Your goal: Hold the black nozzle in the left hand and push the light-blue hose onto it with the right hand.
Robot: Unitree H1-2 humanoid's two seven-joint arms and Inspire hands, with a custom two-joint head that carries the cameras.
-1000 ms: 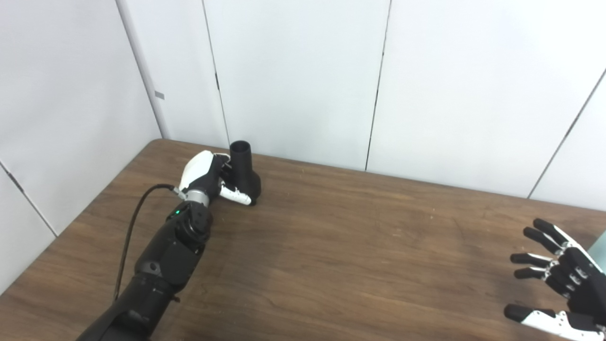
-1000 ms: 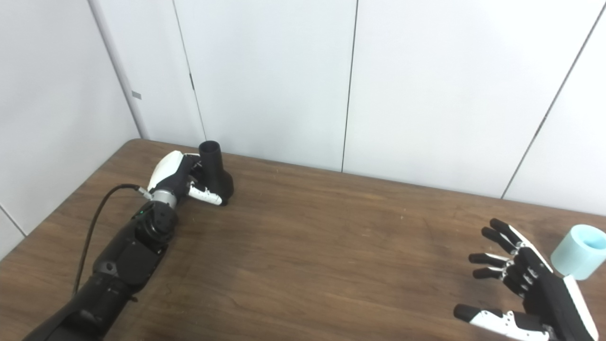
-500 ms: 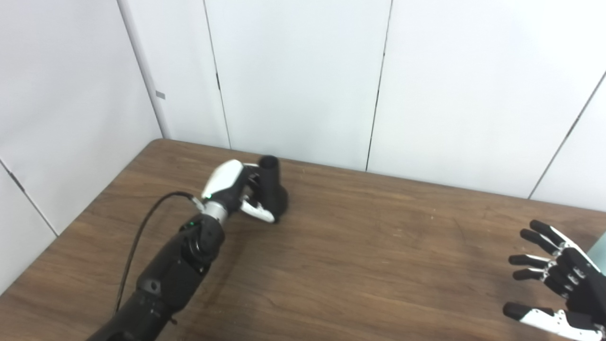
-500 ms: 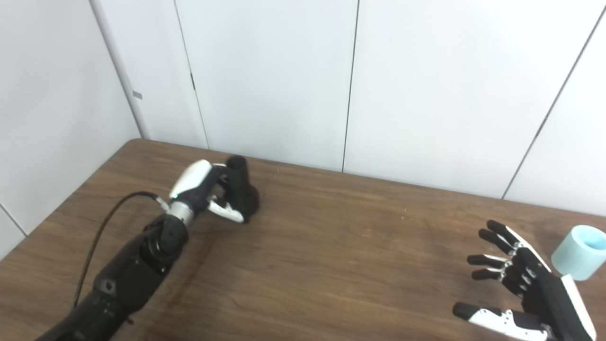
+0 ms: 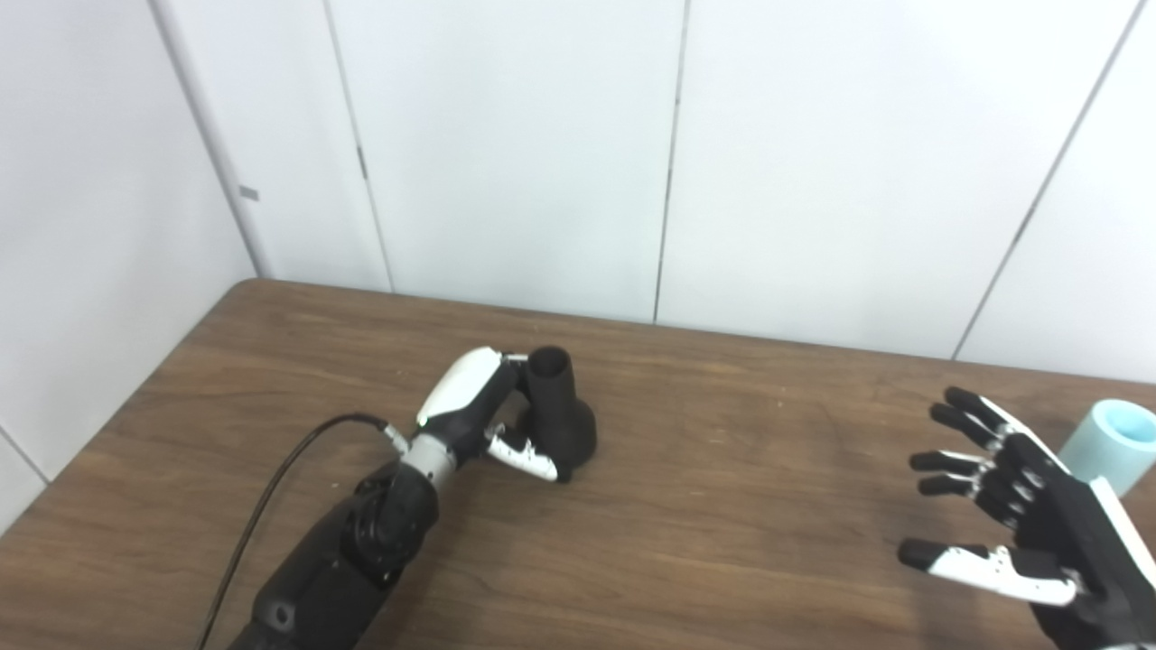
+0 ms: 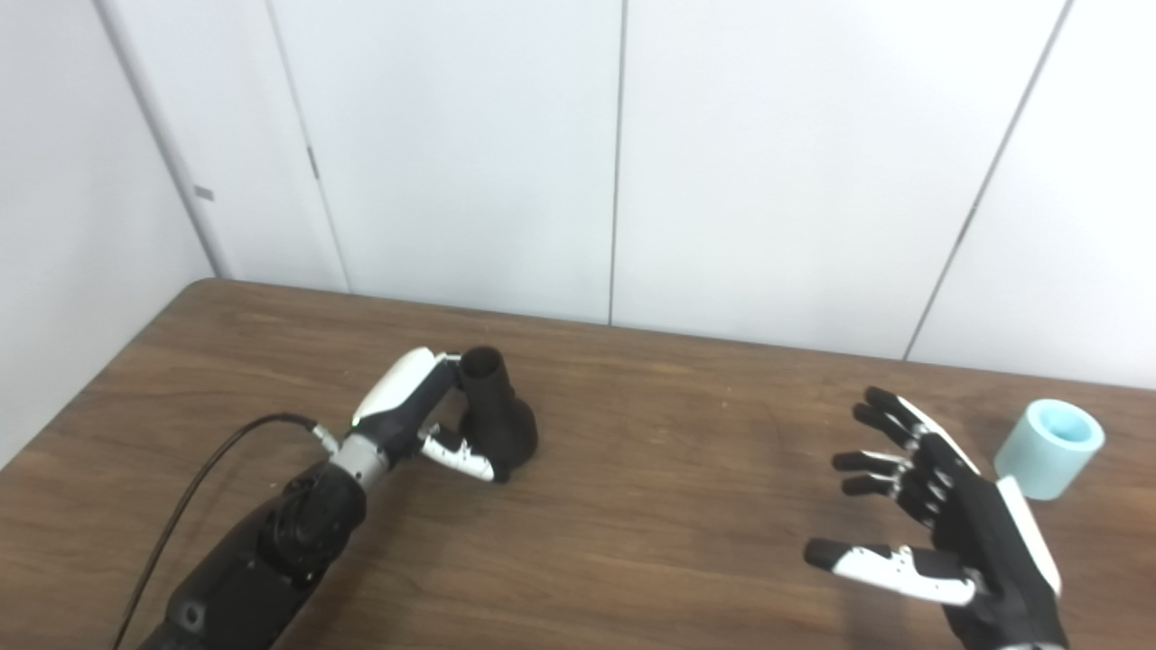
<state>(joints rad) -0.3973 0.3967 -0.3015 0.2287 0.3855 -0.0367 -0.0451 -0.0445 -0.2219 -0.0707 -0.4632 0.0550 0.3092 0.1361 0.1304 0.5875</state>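
Left eye view: left hand [image 5: 479, 415] wrapped around black nozzle [image 5: 560, 420], thumb across its flared base, open neck up and tilted slightly; nozzle low over or resting on wooden table [image 5: 722, 506], contact not clear. Right hand [image 6: 930, 533] near right edge, fingers [image 6: 871, 462] spread wide, thumb out, holding nothing. Light-blue hose [image 6: 1048, 447], a short tube, standing upright on table just beyond right hand, apart from fingers, open end facing up. Black cable [image 5: 271, 487] looping along left forearm.
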